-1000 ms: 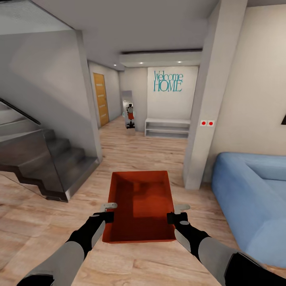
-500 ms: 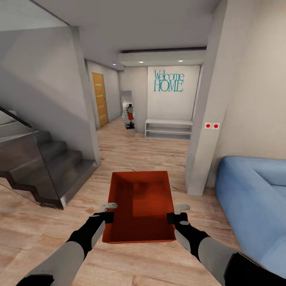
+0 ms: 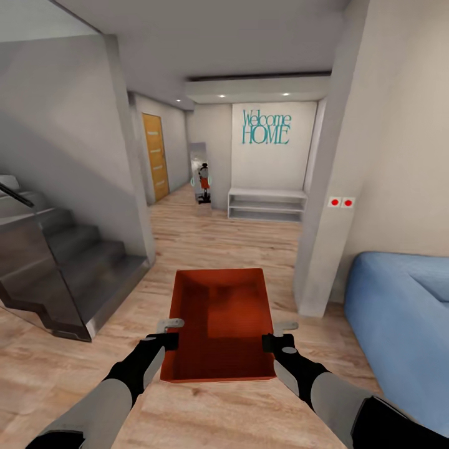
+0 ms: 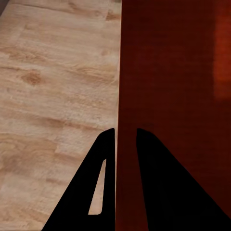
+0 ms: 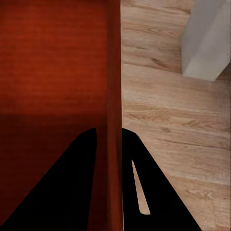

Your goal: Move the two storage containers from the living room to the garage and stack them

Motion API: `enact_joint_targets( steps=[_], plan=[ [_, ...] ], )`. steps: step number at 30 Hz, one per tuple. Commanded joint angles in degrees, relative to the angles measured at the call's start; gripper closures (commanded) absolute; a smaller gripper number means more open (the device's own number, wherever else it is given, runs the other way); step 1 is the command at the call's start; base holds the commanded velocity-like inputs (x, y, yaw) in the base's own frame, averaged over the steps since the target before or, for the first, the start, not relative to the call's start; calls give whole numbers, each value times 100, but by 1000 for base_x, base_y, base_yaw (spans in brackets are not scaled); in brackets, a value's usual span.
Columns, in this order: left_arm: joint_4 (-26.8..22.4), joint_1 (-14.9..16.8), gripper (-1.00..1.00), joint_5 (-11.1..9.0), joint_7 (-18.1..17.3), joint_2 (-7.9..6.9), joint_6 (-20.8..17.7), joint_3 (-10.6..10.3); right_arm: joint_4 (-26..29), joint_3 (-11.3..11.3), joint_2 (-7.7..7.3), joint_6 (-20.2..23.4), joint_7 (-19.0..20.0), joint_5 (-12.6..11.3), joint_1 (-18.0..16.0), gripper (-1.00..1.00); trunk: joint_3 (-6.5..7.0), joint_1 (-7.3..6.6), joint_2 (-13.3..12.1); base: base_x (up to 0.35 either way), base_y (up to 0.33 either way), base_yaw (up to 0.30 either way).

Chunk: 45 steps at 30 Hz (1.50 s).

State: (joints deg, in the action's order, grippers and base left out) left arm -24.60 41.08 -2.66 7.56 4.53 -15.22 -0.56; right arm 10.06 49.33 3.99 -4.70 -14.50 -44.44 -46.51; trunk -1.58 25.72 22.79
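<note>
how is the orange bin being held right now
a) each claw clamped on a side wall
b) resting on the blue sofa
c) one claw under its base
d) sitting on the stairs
a: the left claw straddles one side wall of the storage container and the right claw straddles the opposite wall, with the wood floor below.
</note>
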Motion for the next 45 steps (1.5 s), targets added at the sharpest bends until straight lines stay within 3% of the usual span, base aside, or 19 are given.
enact_joint_targets(
  steps=[1, 11, 28, 45],
  plan=[
    [-9, 5, 100, 20, 61, -4, -42, 19, -346, 25, -107, -40, -53, -12, -7, 100, -13, 7, 13, 322, 0, 0],
    [-9, 5, 100, 20, 61, -4, -45, 21, -346, 25, -100, -44, -56, -12, -7, 100, -13, 7, 13, 322, 0, 19],
    [-9, 5, 100, 22, 61, -4, -51, 16, -346, 25, -101, -40, -56, -12, -7, 100, -13, 7, 13, 322, 0, 231],
    [-2, 5, 100, 20, 52, -4, -51, 20, -353, 24, -105, -40, -61, -13, -7, 100, -18, 7, 13, 322, 0, -22]
  ],
)
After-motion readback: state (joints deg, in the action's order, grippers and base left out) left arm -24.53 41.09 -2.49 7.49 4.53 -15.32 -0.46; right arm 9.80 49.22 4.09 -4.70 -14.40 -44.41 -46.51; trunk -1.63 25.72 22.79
